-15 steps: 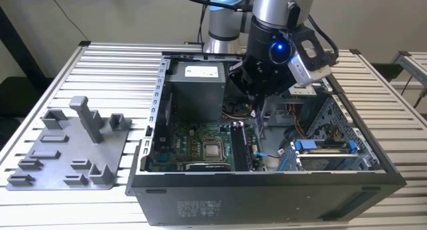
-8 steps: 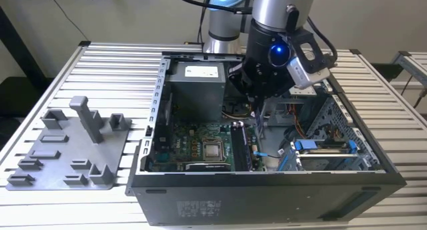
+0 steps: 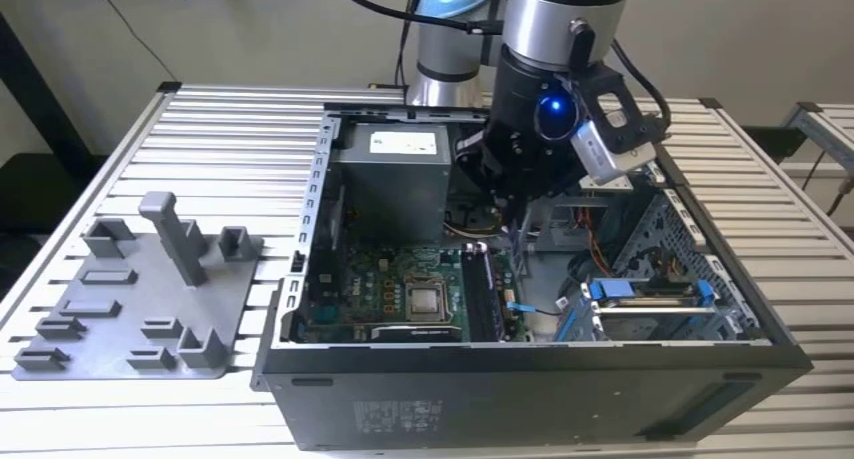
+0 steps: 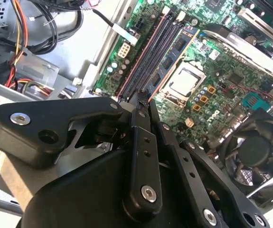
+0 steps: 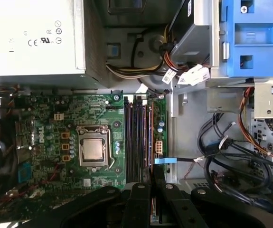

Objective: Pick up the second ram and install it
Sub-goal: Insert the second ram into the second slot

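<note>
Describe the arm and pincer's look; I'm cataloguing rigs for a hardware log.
The arm is a silver-grey cylinder with pale blue joint caps, black cables and a glowing blue light on its black wrist. In the second wrist view the pincer is matte black, with flat linkage bars joined by silver screws.

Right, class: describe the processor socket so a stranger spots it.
Start at the open black computer case. On its green motherboard, beside the long dark memory slots, sits the processor socket: the only square silver plate framed in metal.
</note>
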Controlling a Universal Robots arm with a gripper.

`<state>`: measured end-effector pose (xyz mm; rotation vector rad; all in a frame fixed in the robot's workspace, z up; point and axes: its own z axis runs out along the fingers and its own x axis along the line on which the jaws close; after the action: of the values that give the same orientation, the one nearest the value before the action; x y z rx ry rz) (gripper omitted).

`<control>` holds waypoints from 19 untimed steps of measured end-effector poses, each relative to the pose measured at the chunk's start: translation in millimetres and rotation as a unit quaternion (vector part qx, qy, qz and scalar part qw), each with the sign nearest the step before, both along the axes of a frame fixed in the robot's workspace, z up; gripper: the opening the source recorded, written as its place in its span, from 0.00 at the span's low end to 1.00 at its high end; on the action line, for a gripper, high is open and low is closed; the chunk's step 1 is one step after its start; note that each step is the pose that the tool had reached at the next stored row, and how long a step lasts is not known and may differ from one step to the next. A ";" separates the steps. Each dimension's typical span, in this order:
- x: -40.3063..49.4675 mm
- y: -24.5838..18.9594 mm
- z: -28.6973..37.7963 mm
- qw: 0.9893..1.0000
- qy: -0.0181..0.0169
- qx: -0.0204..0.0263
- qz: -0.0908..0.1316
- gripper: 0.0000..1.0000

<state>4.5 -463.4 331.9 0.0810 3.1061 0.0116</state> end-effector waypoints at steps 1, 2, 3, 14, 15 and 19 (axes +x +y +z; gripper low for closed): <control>0.0 0.1 -0.5 1.000 0.000 0.000 0.000 0.14; 0.0 0.2 -0.9 1.000 0.000 0.000 0.000 0.14; 0.1 0.4 -1.1 1.000 0.000 0.000 0.000 0.14; -0.4 5.6 -3.2 1.000 0.000 0.000 0.000 0.14; -0.4 5.6 -3.2 1.000 0.000 0.000 0.000 0.14; -0.4 5.6 -3.3 1.000 0.000 0.000 0.000 0.14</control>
<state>4.2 -457.8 328.6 0.0813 3.1065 0.0117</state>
